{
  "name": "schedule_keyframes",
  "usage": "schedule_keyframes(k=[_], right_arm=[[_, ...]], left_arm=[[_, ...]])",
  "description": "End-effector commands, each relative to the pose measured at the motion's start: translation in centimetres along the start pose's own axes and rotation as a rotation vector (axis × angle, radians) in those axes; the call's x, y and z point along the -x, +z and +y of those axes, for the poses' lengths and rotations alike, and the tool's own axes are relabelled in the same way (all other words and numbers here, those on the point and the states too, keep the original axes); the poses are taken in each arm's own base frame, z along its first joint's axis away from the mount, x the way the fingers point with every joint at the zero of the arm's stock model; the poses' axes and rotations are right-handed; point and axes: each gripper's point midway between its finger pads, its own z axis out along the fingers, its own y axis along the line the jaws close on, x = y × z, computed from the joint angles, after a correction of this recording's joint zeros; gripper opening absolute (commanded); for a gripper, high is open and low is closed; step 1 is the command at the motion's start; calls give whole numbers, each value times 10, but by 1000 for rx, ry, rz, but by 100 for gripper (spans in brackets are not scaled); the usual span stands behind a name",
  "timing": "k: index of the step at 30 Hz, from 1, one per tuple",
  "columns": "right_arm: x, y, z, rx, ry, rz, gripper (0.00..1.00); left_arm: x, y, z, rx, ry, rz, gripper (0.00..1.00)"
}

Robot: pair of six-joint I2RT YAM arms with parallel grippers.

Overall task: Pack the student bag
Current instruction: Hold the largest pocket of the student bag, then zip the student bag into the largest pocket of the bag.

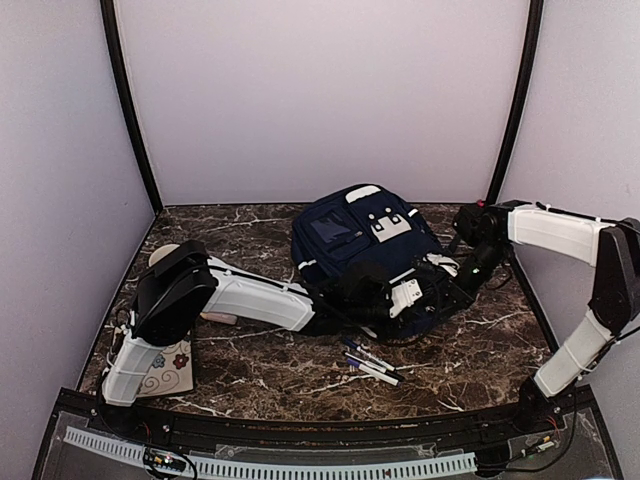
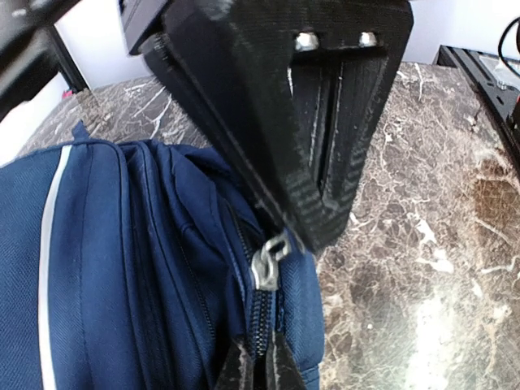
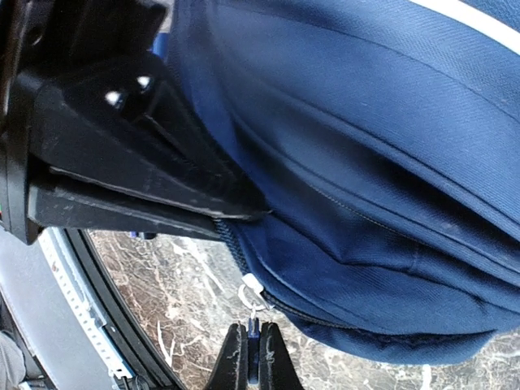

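The student bag (image 1: 365,240), navy with white stripes, lies in the middle of the table, and both arms meet at its near side. In the left wrist view my left gripper (image 2: 258,370) is shut on the bag's zipper edge (image 2: 262,325), just below the silver slider (image 2: 266,264). In the right wrist view my right gripper (image 3: 253,361) is shut on the small blue zipper pull (image 3: 253,329) that hangs from the slider ring (image 3: 250,291). The zipper runs partly open along the bag (image 3: 366,203). The bag's inside is hidden.
Several pens (image 1: 372,363) lie on the marble table (image 1: 250,370) in front of the bag. A patterned flat item (image 1: 168,372) sits under the left arm near the front left corner. Grey walls close in the back and both sides.
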Motion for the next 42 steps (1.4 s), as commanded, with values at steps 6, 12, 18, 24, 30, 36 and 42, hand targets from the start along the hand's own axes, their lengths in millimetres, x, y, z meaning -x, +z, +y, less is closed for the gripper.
schedule_keyframes(k=[6, 12, 18, 24, 30, 36, 42], right_arm=[[-25, -35, -70, -144, 228, 38, 0], [-40, -55, -128, -334, 282, 56, 0], [-54, -55, -175, -412, 349, 59, 0], [-54, -53, -196, -424, 379, 27, 0], [-58, -48, -178, -376, 352, -1, 0], [-58, -36, -125, -263, 247, -40, 0], [-27, -26, -75, -170, 130, -92, 0]], left_arm=[[-9, -12, 1, 27, -17, 45, 0], [-16, -25, -3, 22, -27, 56, 0], [-13, -39, -4, 32, -4, 58, 0], [-22, -48, 0, 63, 12, 87, 0], [-34, -56, 10, 119, 38, 134, 0], [-65, -86, 40, 204, 35, 235, 0], [-66, -116, 64, 277, 31, 231, 4]])
